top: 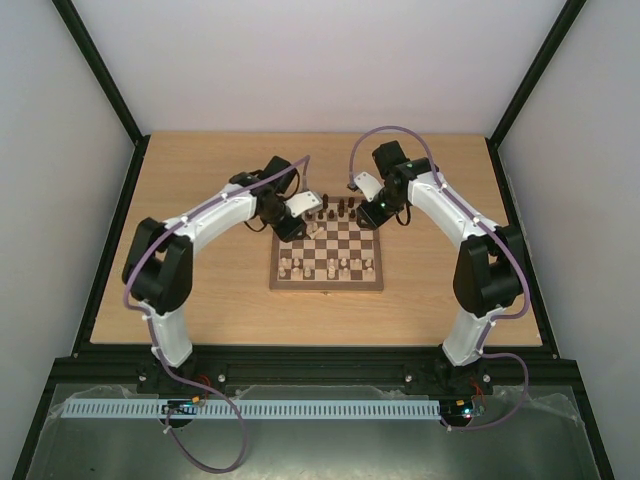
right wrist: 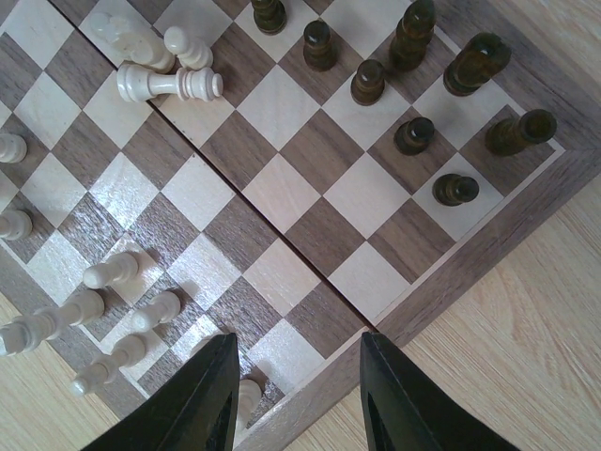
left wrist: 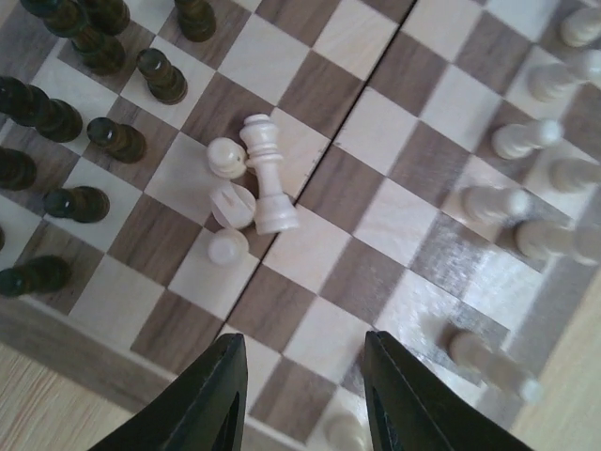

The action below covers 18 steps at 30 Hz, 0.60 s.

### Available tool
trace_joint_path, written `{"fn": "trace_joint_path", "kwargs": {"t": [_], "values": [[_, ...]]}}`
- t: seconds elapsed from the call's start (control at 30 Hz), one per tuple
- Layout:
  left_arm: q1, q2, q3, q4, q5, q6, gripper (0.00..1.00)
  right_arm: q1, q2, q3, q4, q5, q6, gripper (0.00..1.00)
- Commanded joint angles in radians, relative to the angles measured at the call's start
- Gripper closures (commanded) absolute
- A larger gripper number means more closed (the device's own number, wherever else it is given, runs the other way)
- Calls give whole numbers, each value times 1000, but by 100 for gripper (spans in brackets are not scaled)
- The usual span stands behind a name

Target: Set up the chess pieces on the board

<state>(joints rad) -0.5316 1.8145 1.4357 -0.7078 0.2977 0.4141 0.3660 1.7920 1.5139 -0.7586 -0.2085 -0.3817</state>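
Observation:
The chessboard (top: 326,258) lies mid-table. Dark pieces (top: 340,209) stand along its far rows, cream pieces (top: 325,266) along its near rows. A cream king or queen (left wrist: 266,178) lies toppled among three small cream pieces (left wrist: 228,205) near the board's middle; the toppled piece also shows in the right wrist view (right wrist: 169,84). My left gripper (left wrist: 303,371) is open and empty above the board's left edge. My right gripper (right wrist: 297,368) is open and empty above the board's right edge (right wrist: 488,235). Dark pieces (left wrist: 75,103) stand to the left in the left wrist view, and dark pieces (right wrist: 423,85) stand upper right in the right wrist view.
Light wooden tabletop (top: 200,290) surrounds the board, framed by black posts and grey walls. Both arms arch over the board's far corners, the left one (top: 215,215) and the right one (top: 450,215).

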Motion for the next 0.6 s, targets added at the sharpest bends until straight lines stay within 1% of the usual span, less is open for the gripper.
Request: {"fn": "trace_joint_path", "kwargs": {"t": [0.0,0.17,0.27,0.57], "values": [[18,100,70,-4,23,-14,62,1,11,25,-39,-5,-9,64],[42,146,80,58,23,3,60,1,8,20,-40,-6,-9,64],[45,182,93,60,30,30,60,1,10,18,-40,-10,-8,64],[47,236,104,76,34,60,69,0,11,12,-37,-7,-7,64]]}}
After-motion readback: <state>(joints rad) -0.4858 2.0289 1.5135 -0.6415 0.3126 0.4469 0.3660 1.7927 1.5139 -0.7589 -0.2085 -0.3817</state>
